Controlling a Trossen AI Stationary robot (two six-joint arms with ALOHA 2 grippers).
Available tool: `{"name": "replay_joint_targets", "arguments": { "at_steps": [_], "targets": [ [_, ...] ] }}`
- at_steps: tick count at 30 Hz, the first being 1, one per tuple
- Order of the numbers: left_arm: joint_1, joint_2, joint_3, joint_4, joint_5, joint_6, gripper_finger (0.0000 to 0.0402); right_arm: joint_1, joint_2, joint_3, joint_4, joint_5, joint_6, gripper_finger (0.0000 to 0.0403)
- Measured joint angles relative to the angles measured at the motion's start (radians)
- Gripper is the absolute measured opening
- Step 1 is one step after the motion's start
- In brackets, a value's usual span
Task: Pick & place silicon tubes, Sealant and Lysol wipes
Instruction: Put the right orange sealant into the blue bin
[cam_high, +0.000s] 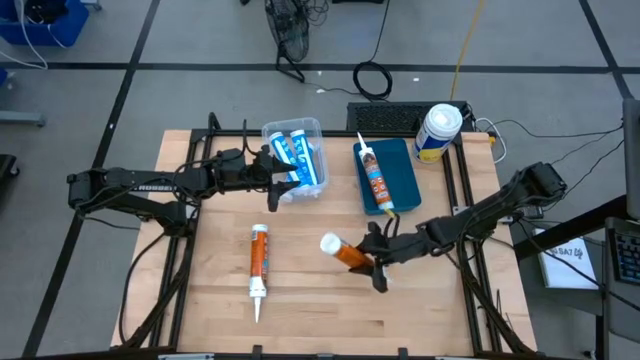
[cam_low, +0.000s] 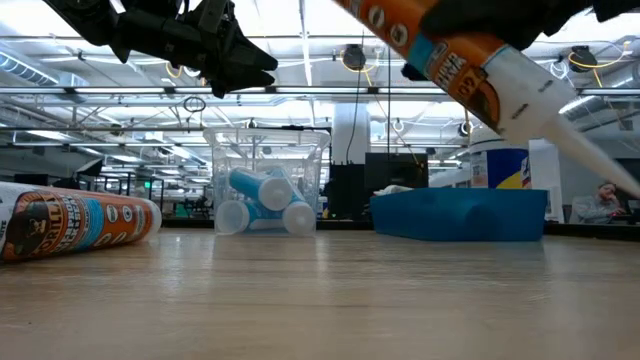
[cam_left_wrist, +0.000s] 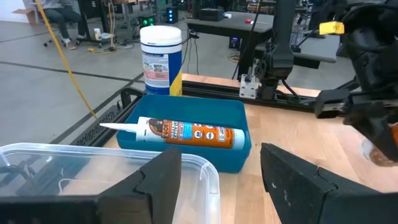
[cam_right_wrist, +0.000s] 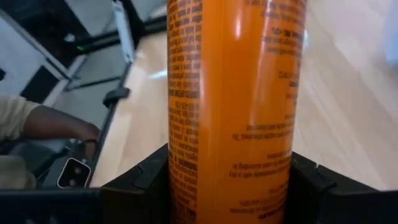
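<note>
Right gripper (cam_high: 375, 262), near the table's front right, is clamped on an orange sealant tube (cam_high: 345, 252), lifted clear of the wooden table (cam_high: 330, 310) and tilted; in the low view its white nozzle (cam_low: 580, 150) slopes downward. The right arm reaches in from the right edge. A second tube (cam_high: 259, 260) lies flat left of centre, nozzle toward the front edge, with bare wood around it. Left gripper (cam_high: 272, 172), fingers partly open and holding nothing, hovers beside the clear bin (cam_high: 297, 160) containing 2 blue tubes (cam_high: 299, 158). Farther back, a blue tray (cam_high: 400, 170) carries 1 tube (cam_high: 375, 178). The Lysol wipes (cam_high: 437, 133) stand upright at the back right corner, just beyond the tray.
</note>
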Motion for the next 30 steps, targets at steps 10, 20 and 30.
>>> {"name": "replay_joint_targets", "arguments": {
  "at_steps": [10, 20, 30],
  "targets": [
    [0.000, 0.000, 0.000, 0.000, 0.000, 0.000, 0.0219, -0.079, -0.094, -0.101, 0.115, -0.029, -0.122, 0.0199],
    [0.000, 0.000, 0.000, -0.001, 0.000, 0.000, 0.0219, -0.319, -0.321, -0.100, -0.021, -0.025, -0.145, 0.0199],
    [0.000, 0.000, 0.000, -0.001, 0.000, 0.000, 0.0218, -0.626, -0.382, -0.099, -0.022, 0.002, -0.026, 0.0199]
  ]
}}
